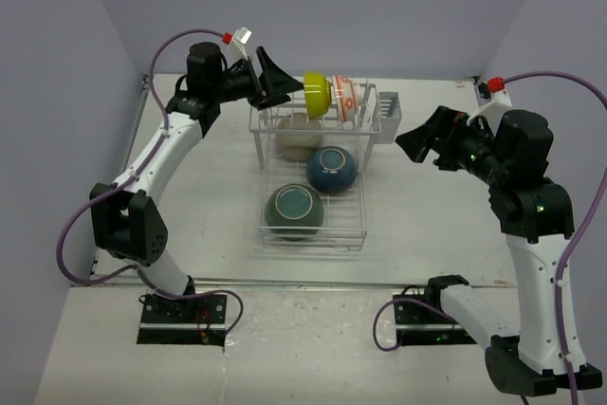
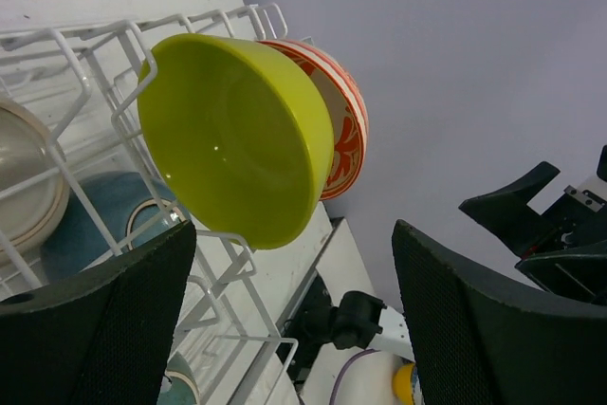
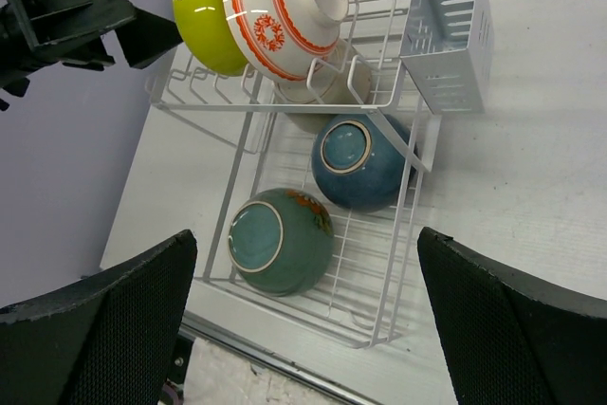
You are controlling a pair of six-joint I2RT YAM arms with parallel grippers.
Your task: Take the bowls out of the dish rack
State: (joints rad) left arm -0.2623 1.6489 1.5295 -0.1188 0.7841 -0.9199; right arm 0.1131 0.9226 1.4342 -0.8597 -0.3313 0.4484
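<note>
Black fingers (image 2: 95,329) of my left pincer (image 2: 294,230) fill the bottom corners of its wrist view, spread wide with nothing between them. Seen from above, this pincer (image 1: 285,82) hangs at the rack's (image 1: 360,234) back left corner, level with the raised shelf (image 1: 365,128). It points at the yellow bowl (image 1: 316,94), close to it, though I cannot tell whether it touches.

That yellow bowl (image 2: 232,139) stands on edge in the shelf's slots near the middle of its width. The patterned bowl (image 2: 346,130) stands on edge right against it, on the side toward the caddy (image 1: 388,116). The beige bowl (image 1: 299,135) sits under the shelf, at the back of the rack's base. Ahead of it on the base grid, the blue bowl (image 1: 332,169) lies upside down near the rack's middle. The teal bowl (image 1: 294,211) lies upside down at the rack's front, just beside the blue one.

My right pincer (image 1: 417,130) hangs off the rack's right side, beyond the caddy and apart from it. Its fingers are also spread and hold nothing. Its wrist view looks down between them (image 3: 308,234) onto the whole rack. All five bowls are in the rack, and it stands on the white table (image 1: 446,225).
</note>
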